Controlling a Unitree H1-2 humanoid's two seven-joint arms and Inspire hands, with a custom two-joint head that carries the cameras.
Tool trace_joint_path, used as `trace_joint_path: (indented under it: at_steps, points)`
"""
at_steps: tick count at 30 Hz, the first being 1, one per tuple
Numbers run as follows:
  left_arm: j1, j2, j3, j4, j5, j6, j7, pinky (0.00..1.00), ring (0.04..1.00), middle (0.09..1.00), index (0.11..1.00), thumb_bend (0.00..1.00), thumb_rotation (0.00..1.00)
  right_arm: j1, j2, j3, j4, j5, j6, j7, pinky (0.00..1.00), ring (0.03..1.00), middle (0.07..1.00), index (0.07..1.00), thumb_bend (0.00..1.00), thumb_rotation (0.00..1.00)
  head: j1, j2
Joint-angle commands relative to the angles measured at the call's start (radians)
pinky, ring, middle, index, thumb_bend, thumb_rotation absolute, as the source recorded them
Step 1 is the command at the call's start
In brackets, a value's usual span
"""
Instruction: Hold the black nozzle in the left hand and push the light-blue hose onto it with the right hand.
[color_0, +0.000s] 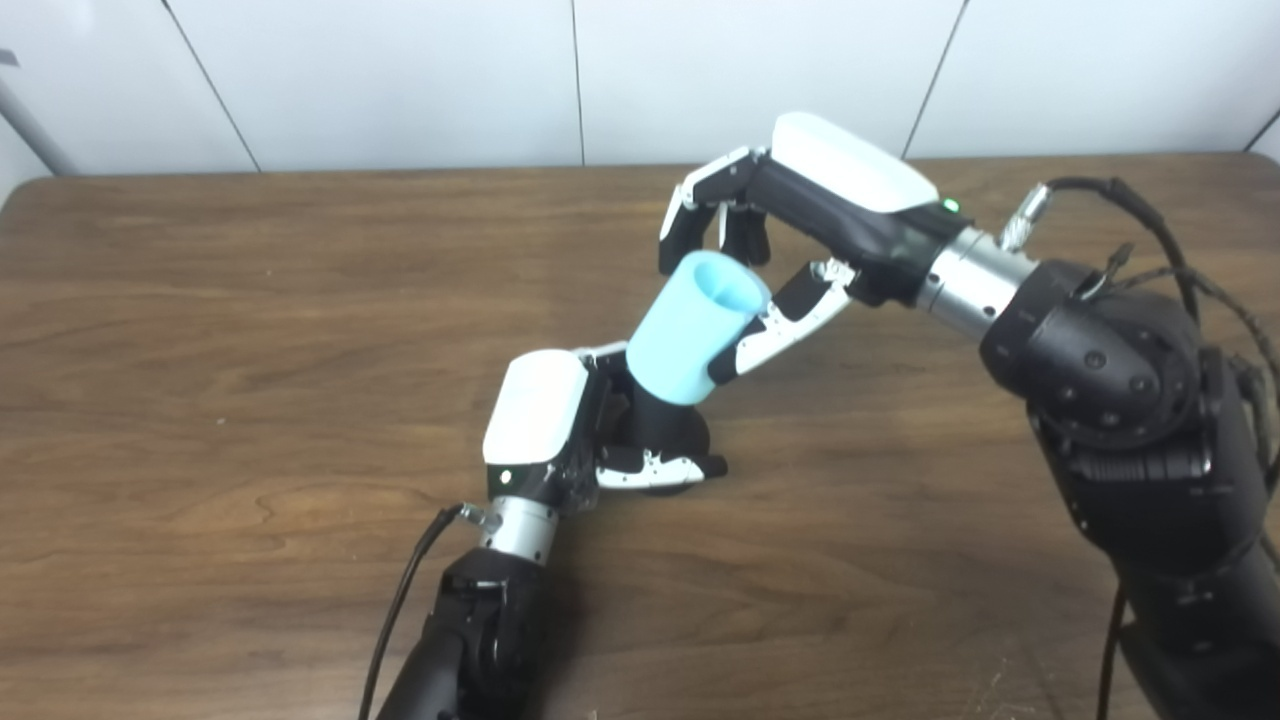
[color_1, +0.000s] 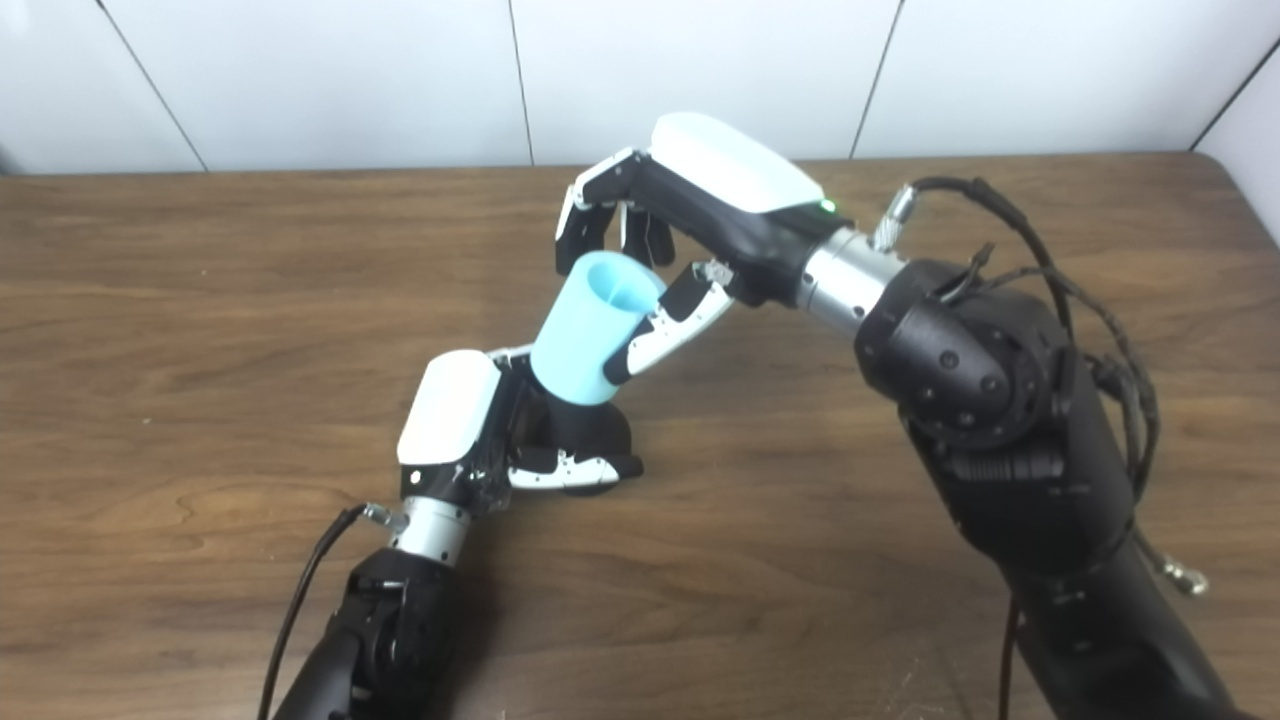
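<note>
My left robot hand (color_1: 470, 430) grips the black nozzle (color_1: 585, 425) on the surface (color_1: 200, 330); my right robot hand (color_1: 650, 250) holds the light-blue hose (color_1: 590, 335) tilted on top.

Light-blue hose (color_0: 692, 330), plain and matte; black nozzle (color_0: 662, 425) beneath it. Each robot hand, left (color_0: 560, 430) and right (color_0: 790, 215), has a white shell over black, with white-and-black fingers and a green light. Brown wood-grain table (color_0: 200, 350); white panelled wall (color_0: 400, 70) with dark seams

The wooden surface (color_0: 200, 330) lies bare all around. Only the left hand (color_0: 560, 430) and right hand (color_0: 800, 215), joined at the light-blue hose (color_0: 690, 335) mid-surface, block passage there.
</note>
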Motion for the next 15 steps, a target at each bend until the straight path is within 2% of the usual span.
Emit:
trace_joint_path:
  at_steps: [1,5,8,11,15]
  points:
    - [0.015,0.012,-0.001,0.011,0.009,0.024,-0.028,0.55,0.546,0.419,0.504,0.52,0.0,-0.059,-0.02,-0.016,-0.028,-0.008,-0.001,-0.008,0.31,0.393,0.519,0.491,0.52,0.0,0.001,0.001]
    - [0.016,0.012,-0.001,0.014,0.009,0.026,-0.028,0.56,0.549,0.422,0.503,0.52,0.0,-0.087,-0.031,-0.026,-0.025,-0.009,-0.002,-0.004,0.31,0.366,0.526,0.489,0.51,0.0,-0.005,0.002]
    - [0.015,0.013,-0.002,0.018,0.01,0.026,-0.029,0.58,0.557,0.429,0.504,0.52,0.0,-0.106,-0.031,-0.03,-0.02,-0.014,0.0,-0.006,0.27,0.37,0.518,0.5,0.51,0.0,-0.011,0.004]
    - [0.016,0.013,-0.002,0.016,0.01,0.029,-0.034,0.58,0.559,0.436,0.503,0.52,0.0,-0.118,-0.038,-0.025,-0.018,-0.028,-0.006,-0.001,0.26,0.439,0.505,0.473,0.52,0.0,-0.011,0.004]
    - [0.014,0.015,0.001,0.013,0.008,0.028,-0.037,0.56,0.553,0.429,0.501,0.52,0.0,-0.117,-0.047,-0.023,-0.014,-0.017,-0.016,0.0,0.29,0.375,0.525,0.489,0.51,0.0,-0.011,0.004]
